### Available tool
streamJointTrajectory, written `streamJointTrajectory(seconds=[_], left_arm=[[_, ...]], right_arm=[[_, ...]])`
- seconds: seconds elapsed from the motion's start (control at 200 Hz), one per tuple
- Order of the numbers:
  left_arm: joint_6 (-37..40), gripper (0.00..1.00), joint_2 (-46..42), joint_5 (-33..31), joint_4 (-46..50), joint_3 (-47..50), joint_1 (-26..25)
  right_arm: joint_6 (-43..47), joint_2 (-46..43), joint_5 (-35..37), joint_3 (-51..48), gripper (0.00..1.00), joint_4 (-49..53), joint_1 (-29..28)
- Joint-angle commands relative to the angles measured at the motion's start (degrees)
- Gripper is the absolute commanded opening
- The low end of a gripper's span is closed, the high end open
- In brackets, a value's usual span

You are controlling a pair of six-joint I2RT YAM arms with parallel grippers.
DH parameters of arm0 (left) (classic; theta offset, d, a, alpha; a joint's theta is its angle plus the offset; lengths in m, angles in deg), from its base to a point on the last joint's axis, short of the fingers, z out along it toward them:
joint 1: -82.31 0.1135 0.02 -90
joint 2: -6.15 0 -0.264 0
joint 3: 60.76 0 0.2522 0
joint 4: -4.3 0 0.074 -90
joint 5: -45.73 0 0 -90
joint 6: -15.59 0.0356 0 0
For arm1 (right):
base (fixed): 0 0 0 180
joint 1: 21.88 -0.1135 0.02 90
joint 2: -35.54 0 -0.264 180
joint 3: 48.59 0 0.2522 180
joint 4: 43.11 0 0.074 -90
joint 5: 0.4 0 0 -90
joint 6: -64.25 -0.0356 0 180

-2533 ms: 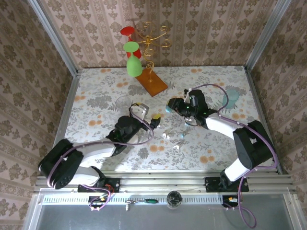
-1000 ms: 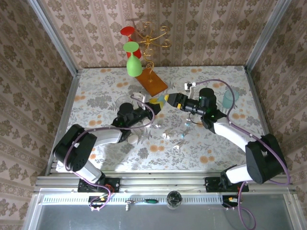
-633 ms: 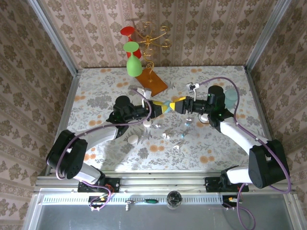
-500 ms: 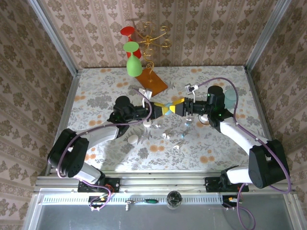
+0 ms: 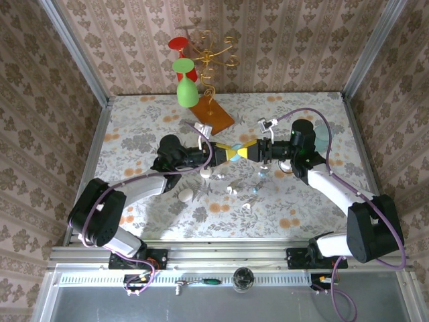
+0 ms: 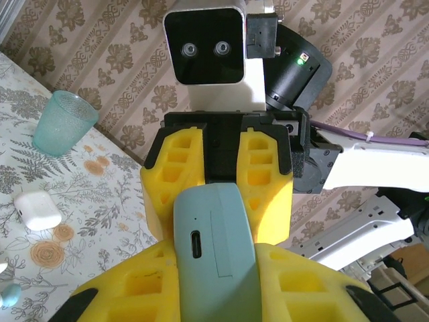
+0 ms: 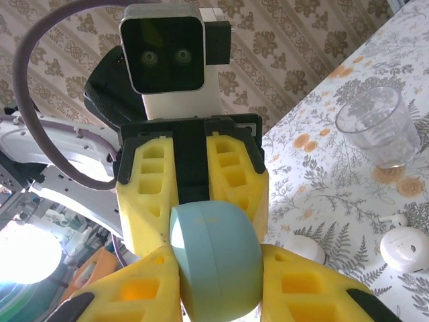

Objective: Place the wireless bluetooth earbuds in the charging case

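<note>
Charging case [image 5: 238,150] mid-air at frame centre, long axis front-back; left end effector [image 5: 230,153], right end effector [image 5: 247,151] each clamp one side.

Pale blue charging case [image 6: 216,258]: lower end cut off at 6 o'clock in both wrist views.
Earbuds [image 5: 231,190]: specks mid-table from above, too small to tell shape.
Pale blue piece [image 6: 5,295]: clipped at 8 o'clock edge, left wrist view; identity unclear.
Right wrist view, 8 o'clock: glare-washed background [image 7: 27,261].
</note>
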Motion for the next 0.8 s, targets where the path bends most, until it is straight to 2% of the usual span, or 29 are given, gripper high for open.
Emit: streamJointTrajectory(seconds=[0.0,0.065,0.18,0.265,0.36,0.455,0.58,0.795], left_arm=[[-0.20,0.19,1.69,-0.25,-1.62,-1.16,-0.30],[-0.13,0.28,2.04,-1.25,-2.71,-0.95,-0.18],[0.80,0.60,2.45,-5.07,-7.48,0.37,0.27],[2.97,0.77,2.52,-8.82,-12.77,2.03,1.00],[8.82,0.88,1.78,-14.11,-15.12,4.55,1.86],[19.15,0.95,0.40,-19.16,-15.15,6.87,1.93],[33.71,0.99,0.58,-21.56,-15.15,9.29,1.93],[53.42,0.93,3.88,-21.92,-15.20,9.33,0.51]], right_arm=[[-4.53,0.10,2.06,0.36,0.15,-5.47,-0.27],[-6.76,0.18,3.43,0.45,0.11,-5.97,-0.21],[-10.44,0.57,6.09,0.92,0.10,-4.43,-0.12],[-13.94,1.09,8.98,1.59,0.08,-1.28,0.25],[-20.88,2.00,10.45,1.01,0.08,-2.99,0.90],[-26.06,2.11,11.22,0.22,0.06,-3.42,1.23],[-30.83,2.11,11.72,-0.87,0.06,-3.21,1.60],[-40.37,1.94,13.26,-3.10,0.05,-5.38,2.00]])
